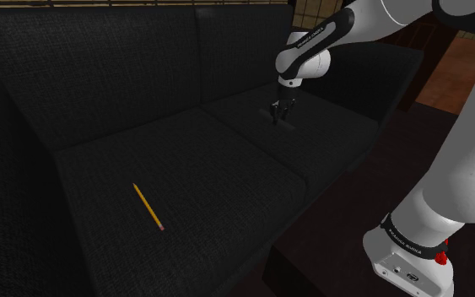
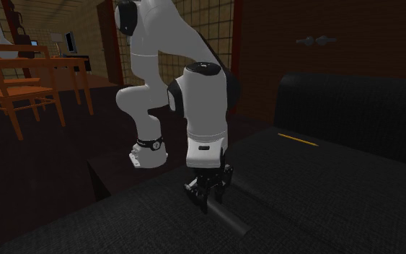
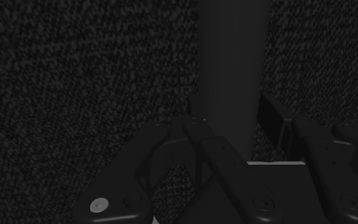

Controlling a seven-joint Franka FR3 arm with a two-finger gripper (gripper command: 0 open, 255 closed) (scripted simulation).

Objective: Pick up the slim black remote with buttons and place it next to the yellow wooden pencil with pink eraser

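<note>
There is one pencil [image 1: 148, 207] and one remote [image 3: 231, 63]. There is one sofa [image 1: 100, 84], and it has two seat cushions [image 1: 168, 181] side by side and two back cushions [image 1: 83, 59]. One robot arm [image 2: 205, 108] is present. Farther off in the second exterior view stand one white vase [image 2: 3, 42] and one wooden chair [image 2: 17, 90] that shows plainly. Any further chairs behind it cannot be counted.

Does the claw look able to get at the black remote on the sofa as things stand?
Probably yes. The claw is down right at the remote on the sofa seat, with nothing lying on or against the remote. The pencil lies far off on the other cushion.
</note>
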